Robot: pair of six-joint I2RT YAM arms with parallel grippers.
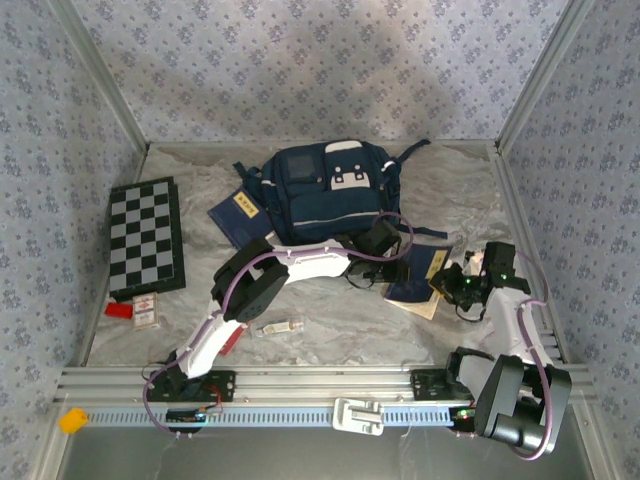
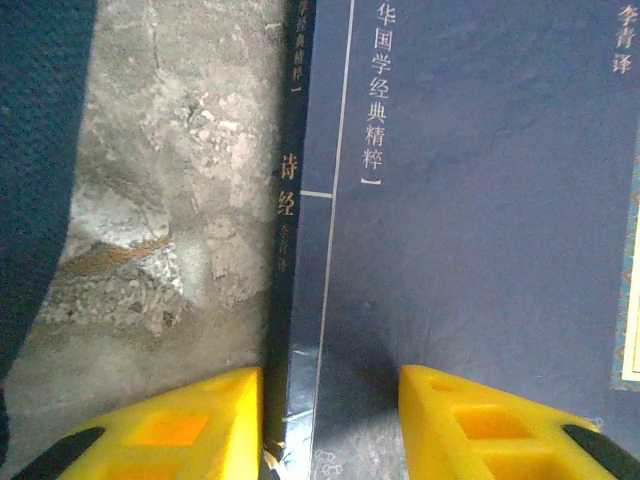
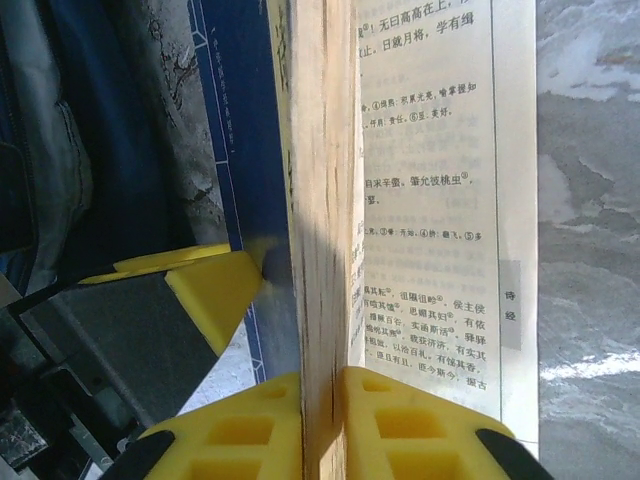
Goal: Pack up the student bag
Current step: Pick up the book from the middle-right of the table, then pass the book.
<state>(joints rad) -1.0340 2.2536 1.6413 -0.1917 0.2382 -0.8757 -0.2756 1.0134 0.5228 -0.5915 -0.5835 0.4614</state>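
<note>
Student bag [image 1: 335, 185] lies flat at the far centre of the tabletop [image 1: 350, 340], white-patch end toward the back wall. It looks near square from above, so I can't call the long axis. My right hand [image 3: 320, 390] pinches the book [image 3: 430, 200] by its page block. Left hand [image 2: 328, 400] half-spread, tips at the cover. Bare room right of the bag.

Built as two white-shelled arms with bulky black joint housings, left arm [image 1: 310, 260] and right arm [image 1: 522, 322]. Looped with thin purple cables [image 1: 232, 285]. Tipped with bright yellow moulded jaws, pocketed with square recesses, edged in black.
</note>
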